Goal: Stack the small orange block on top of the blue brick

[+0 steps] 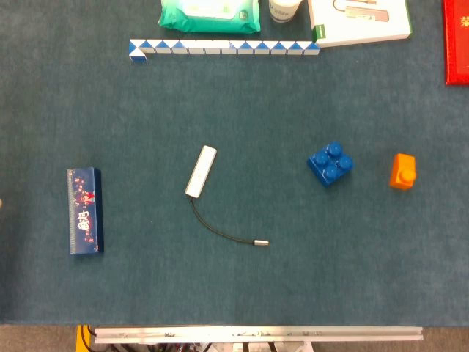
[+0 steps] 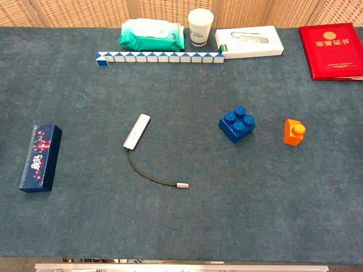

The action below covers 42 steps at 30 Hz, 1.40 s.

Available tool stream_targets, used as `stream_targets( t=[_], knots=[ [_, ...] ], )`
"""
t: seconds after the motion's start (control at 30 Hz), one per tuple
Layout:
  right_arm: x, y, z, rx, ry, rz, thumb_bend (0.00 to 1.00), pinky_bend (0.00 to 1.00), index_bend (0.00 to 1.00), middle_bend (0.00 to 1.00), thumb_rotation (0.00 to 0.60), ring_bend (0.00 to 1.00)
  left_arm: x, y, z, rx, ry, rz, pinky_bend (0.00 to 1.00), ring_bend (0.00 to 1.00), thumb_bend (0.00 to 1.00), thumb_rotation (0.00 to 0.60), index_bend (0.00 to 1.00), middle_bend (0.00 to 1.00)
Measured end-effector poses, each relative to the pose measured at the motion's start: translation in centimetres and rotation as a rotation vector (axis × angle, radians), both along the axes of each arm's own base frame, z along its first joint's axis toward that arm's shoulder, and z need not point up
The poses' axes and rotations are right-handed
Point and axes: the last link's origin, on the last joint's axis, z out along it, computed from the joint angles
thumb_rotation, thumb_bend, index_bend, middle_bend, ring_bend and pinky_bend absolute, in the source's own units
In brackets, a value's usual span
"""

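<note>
The blue brick (image 1: 330,163) (image 2: 237,124) with studs on top sits on the dark teal table cloth, right of centre. The small orange block (image 1: 402,171) (image 2: 294,132) stands to its right, a short gap apart, with a single stud on top. Neither hand shows in the head view or the chest view.
A white adapter with a black cable (image 1: 201,171) (image 2: 136,131) lies at centre. A dark blue box (image 1: 84,210) (image 2: 39,157) lies at left. Along the back are a blue-white twist-snake puzzle (image 2: 159,57), a wipes pack (image 2: 151,34), a paper cup (image 2: 201,26), a white box (image 2: 249,41) and a red booklet (image 2: 333,51).
</note>
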Motion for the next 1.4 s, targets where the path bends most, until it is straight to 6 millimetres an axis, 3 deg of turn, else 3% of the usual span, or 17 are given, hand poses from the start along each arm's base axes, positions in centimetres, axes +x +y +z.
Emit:
stream_targets(
  t=[0.8,0.87,1.0,1.4],
  knots=[
    [1.0,-1.7,-1.1,0.078,0.063,0.131,0.0,0.31,0.25,0.28,0.6,0.13,-0.3,-1.1,0.5,0.022,-0.006,0.042,0.45,0.29,0.05,0.6,0.38,0.35],
    [1.2,-2.3,-1.1,0.108,0.083,0.164,0.0,0.31,0.26,0.26,0.6,0.13,-0.4,-1.1,0.4,0.023,-0.003,0.043,0.45,0.29,0.05,0.6,0.38,0.35],
    [1.4,-3.5,-0.9,0.156,0.123,0.235,0.01,0.3,0.27,0.14,0.6,0.1,-0.6,-0.9,0.1,0.026,0.005,0.051,0.45,0.29,0.05,0.6,0.38,0.35],
    [1.8,-6.1,0.1,0.306,0.288,0.366,0.1,0.22,0.34,0.12,0.6,0.07,-2.3,0.6,-0.6,0.016,0.023,0.13,0.45,0.29,0.05,0.6,0.38,0.37]
  ],
)
